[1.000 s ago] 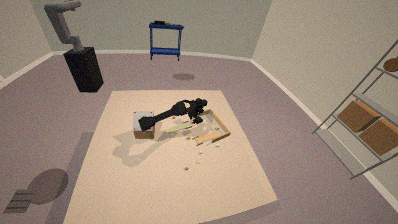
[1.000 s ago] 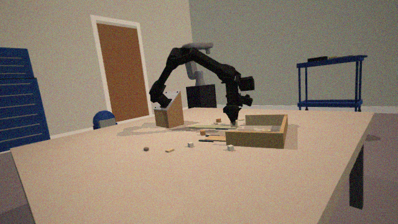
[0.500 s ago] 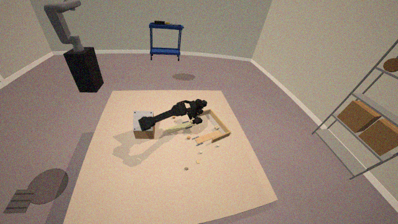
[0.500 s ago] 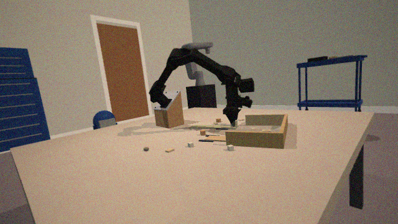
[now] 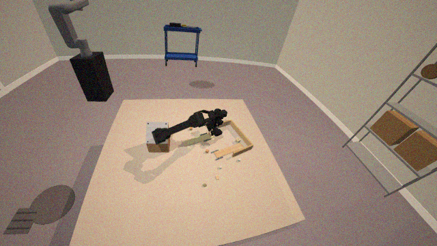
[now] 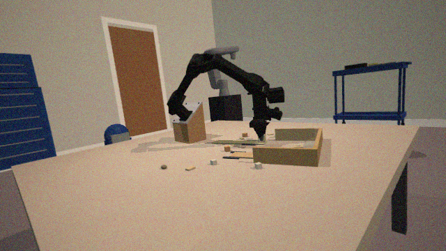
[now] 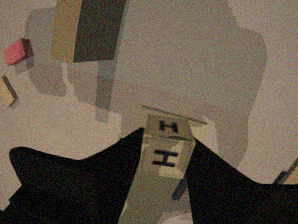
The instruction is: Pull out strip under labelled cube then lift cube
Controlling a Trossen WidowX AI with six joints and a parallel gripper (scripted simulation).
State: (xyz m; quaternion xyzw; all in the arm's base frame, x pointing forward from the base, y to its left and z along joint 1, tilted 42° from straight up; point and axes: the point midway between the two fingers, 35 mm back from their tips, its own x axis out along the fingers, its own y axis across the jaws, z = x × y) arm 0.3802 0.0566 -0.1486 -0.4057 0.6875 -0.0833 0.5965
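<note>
A pale cube marked H [image 7: 164, 156] is between the fingers at the far end of a long pale green strip [image 5: 195, 139] [image 6: 228, 142] [image 7: 142, 202]. The letter shows on its top and on one side. My gripper [image 6: 262, 139] [image 7: 165, 136] is shut on this cube, low over the table; in the top view the arm's wrist hides most of it. The green strip runs from the cube back toward the arm's base. Whether the cube touches the strip is too small to tell. An orange strip [image 5: 228, 150] [image 6: 242, 155] lies apart, partly inside the wooden frame.
A wooden frame [image 5: 243, 133] [image 6: 286, 157] [image 7: 90, 31] stands beside the gripper. Dark rails flank the strips. A red block [image 7: 16, 52], an orange block [image 5: 207, 151] [image 6: 227, 148], white cubes [image 6: 213, 162] [image 6: 258, 166] and a brown pebble [image 5: 204, 185] [image 6: 164, 166] lie around.
</note>
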